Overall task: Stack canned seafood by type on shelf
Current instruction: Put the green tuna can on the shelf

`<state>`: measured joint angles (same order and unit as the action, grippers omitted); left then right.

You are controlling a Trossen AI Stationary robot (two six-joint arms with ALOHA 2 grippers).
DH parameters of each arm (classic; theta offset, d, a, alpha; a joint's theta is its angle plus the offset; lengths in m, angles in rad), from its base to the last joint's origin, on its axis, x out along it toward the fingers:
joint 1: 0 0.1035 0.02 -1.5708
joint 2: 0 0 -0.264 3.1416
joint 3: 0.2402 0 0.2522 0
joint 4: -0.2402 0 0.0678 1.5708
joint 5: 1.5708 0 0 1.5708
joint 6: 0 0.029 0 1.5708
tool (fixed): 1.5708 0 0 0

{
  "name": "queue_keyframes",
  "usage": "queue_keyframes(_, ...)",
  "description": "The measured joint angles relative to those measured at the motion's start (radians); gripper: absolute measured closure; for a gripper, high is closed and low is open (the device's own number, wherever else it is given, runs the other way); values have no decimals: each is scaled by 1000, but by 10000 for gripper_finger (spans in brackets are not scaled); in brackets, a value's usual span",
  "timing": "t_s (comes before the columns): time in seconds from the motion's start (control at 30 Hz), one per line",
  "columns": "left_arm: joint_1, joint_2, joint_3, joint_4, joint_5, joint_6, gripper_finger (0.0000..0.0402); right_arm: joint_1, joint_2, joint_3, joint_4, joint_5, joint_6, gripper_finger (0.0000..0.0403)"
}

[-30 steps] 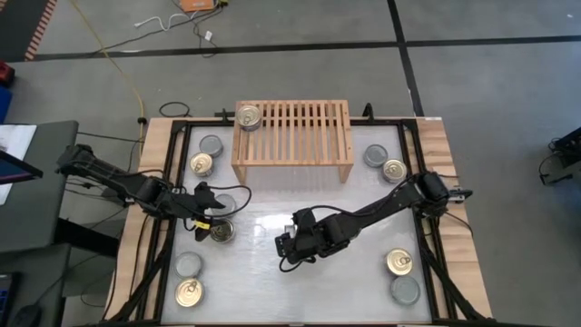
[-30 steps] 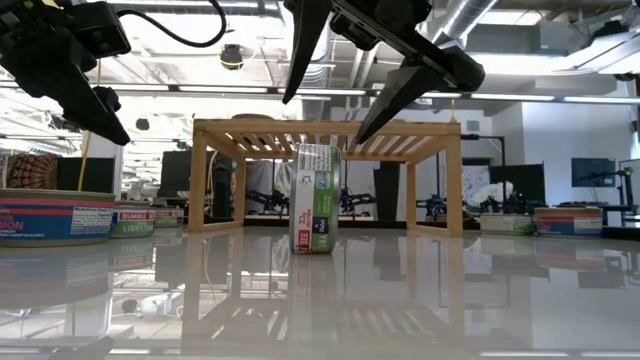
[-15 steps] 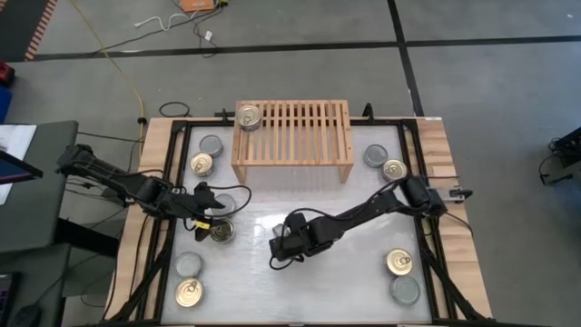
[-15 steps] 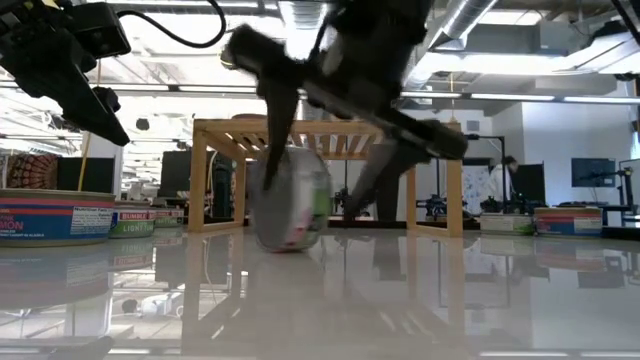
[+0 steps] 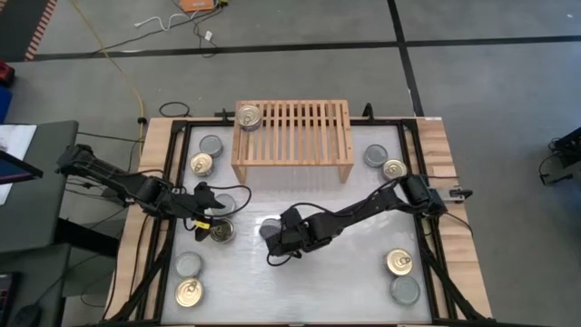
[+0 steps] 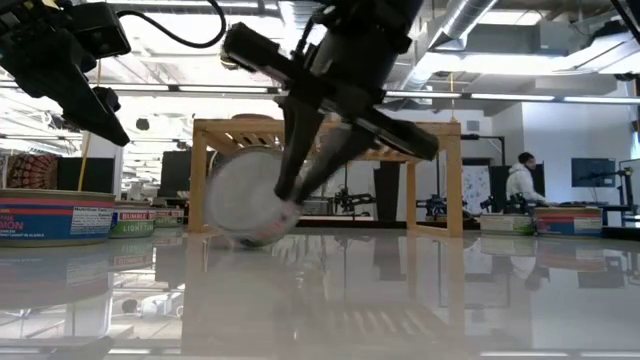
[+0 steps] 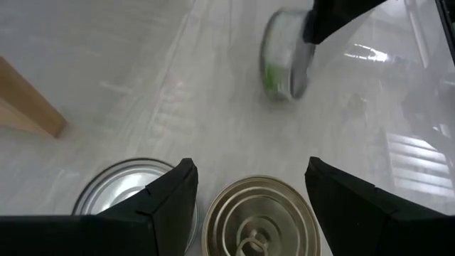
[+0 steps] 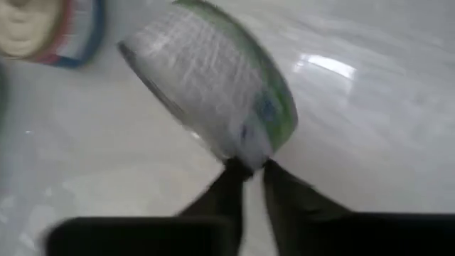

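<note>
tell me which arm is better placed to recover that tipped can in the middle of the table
Right. Its pincer is at the tilted can, fingers nearly closed against its rim. The left pincer hangs open over a gold-topped can farther left.

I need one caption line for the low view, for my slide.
Right end effector tips a blurred can on the table in front of the wooden shelf.

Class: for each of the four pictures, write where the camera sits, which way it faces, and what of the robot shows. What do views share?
High view: above the white table, facing straight down; both dark arms show.
Low view: at table-top height, facing level towards the light-wood slatted shelf; arms enter from above.
Left wrist view: on the left arm, facing down past the left gripper at a gold pull-ring tin.
Right wrist view: on the right arm, facing past the right gripper.
Shared: all four show the tilted green-labelled round tin.
</note>
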<state>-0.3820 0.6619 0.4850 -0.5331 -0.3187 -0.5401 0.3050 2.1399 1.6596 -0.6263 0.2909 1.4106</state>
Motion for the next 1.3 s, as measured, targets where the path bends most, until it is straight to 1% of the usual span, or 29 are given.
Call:
queue_keyframes(0.03,0,0,0,0,0,1,152,0,0,0,17,0,-15,370)
queue_keyframes(0.07,0,0,0,0,0,1,152,0,0,0,31,0,-32,384)
queue_keyframes(0.1,0,0,0,0,0,1,152,0,0,0,47,0,-44,387)
queue_keyframes(0.23,0,0,0,0,0,13,152,0,0,0,80,0,-57,372)
queue_keyframes(0.4,0,0,0,0,0,20,152,0,-2,0,89,-1,-58,391)
queue_keyframes(0.47,0,0,0,0,0,20,152,0,-6,0,90,-1,-58,392)
queue_keyframes(0.53,0,0,0,0,0,20,152,-1,-12,0,90,-1,-58,384)
queue_keyframes(0.63,0,0,0,0,-2,-5,152,-2,-22,0,83,-2,-58,358)
queue_keyframes(0.77,0,-2,0,17,-24,-89,152,-2,-42,0,72,-4,-53,335)
queue_keyframes(0.97,0,12,1,34,-24,-237,152,2,-54,1,66,-4,-51,333)
queue_keyframes(1.17,0,79,2,43,-12,-421,152,2,-54,0,61,-5,-67,332)
queue_keyframes(1.3,-5,152,2,140,-1,-523,152,-6,-54,0,34,-8,-110,332)
